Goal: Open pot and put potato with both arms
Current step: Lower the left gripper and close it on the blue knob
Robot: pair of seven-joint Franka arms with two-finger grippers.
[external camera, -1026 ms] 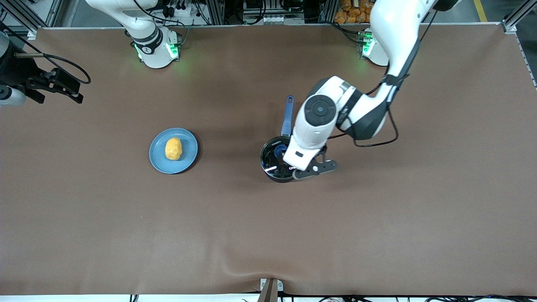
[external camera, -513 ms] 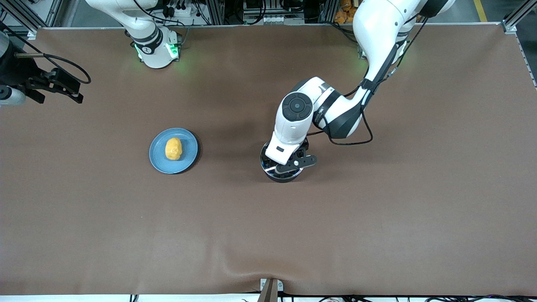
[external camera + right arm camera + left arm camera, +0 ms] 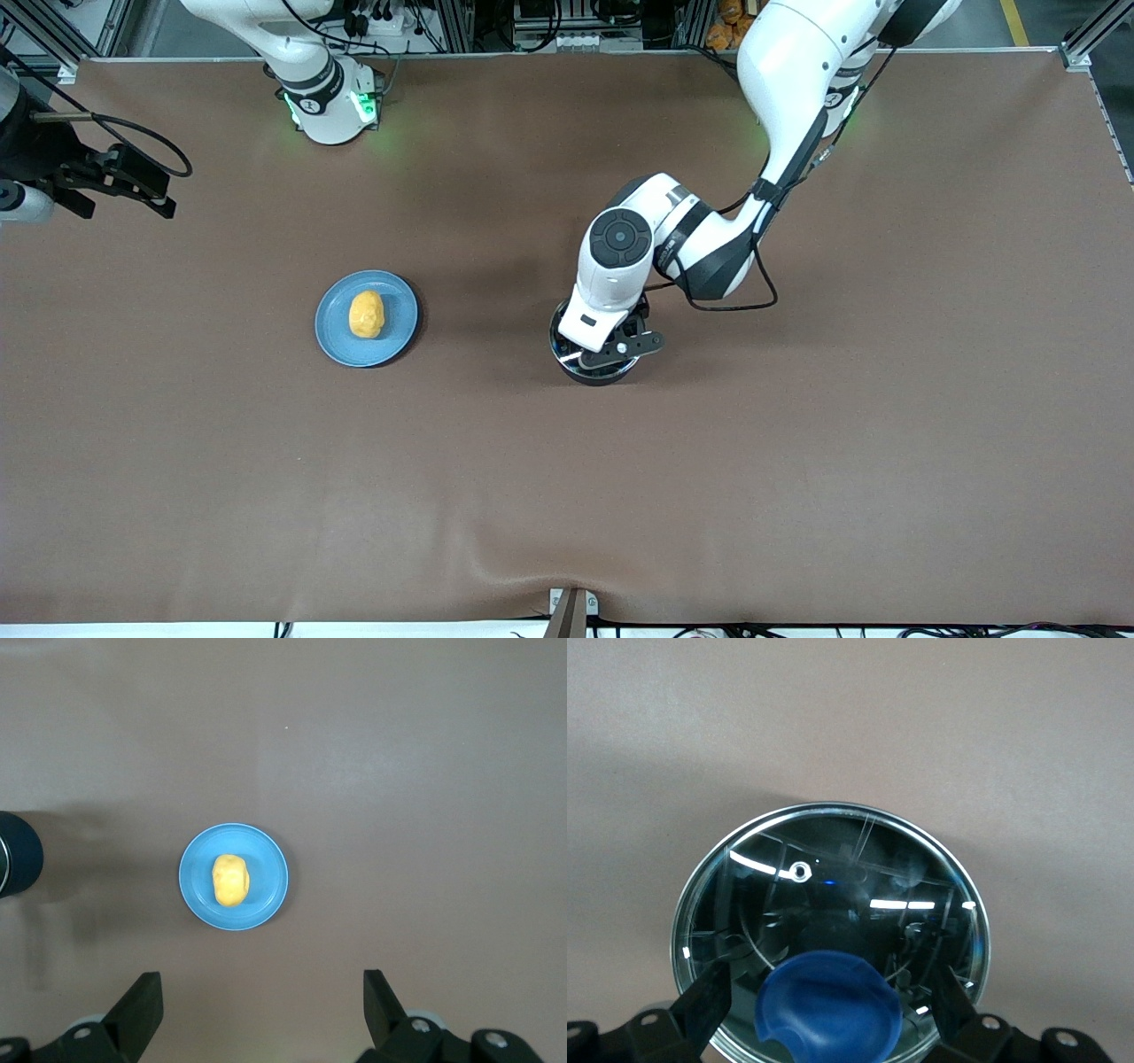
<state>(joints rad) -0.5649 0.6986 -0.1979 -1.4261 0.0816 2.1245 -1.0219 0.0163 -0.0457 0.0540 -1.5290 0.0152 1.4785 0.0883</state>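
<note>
The black pot point(image 3: 595, 368) stood lidded on the tabletop, its clear glass lid point(image 3: 833, 895) with blue knob point(image 3: 830, 1005) in place. The yellow-orange potato point(image 3: 366, 315) lay on a plate, well apart toward the right arm's end.

Left arm bent at elbow, wrist pointing straight down near table centre, left gripper point(image 3: 829, 1028) low with fingers point(image 3: 702, 1008) spread wide; right arm waits raised at its end, right gripper point(image 3: 262, 1014) facing down, fingers spread wide, holding nothing.
</note>
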